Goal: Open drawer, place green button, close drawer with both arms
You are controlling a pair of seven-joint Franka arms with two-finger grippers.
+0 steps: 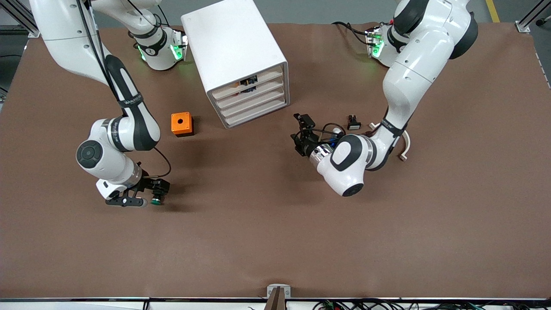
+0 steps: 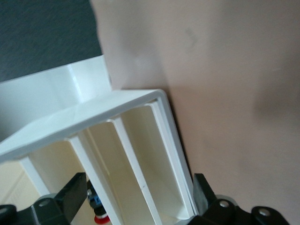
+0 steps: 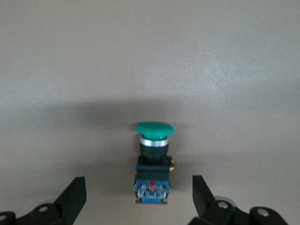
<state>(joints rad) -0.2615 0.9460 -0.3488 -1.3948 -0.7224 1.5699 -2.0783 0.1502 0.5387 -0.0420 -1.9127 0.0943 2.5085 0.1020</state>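
Button (image 3: 153, 159) position: on the brown table mat (image 1: 267, 224), near the right arm's end, nearer to the front camera than the orange box (image 1: 181, 124). It lies between the spread fingers of the right gripper (image 1: 146, 199), green cap pointing away from the wrist, with neither finger touching it.

Left gripper (image 1: 301, 131) position: low over the mat, facing the front of the white cabinet (image 1: 241, 60), fingers apart and holding nothing. All four drawers appear shut, including the third drawer (image 1: 256, 104), so opening is judged not yet done.

Risks:
- The button body is small; an off-centre closure could tip or roll it out of the fingers.
- The drawer fronts are closely stacked; a slight height error by the left gripper could catch the wrong drawer.
- The cabinet may slide if pulled without bracing.
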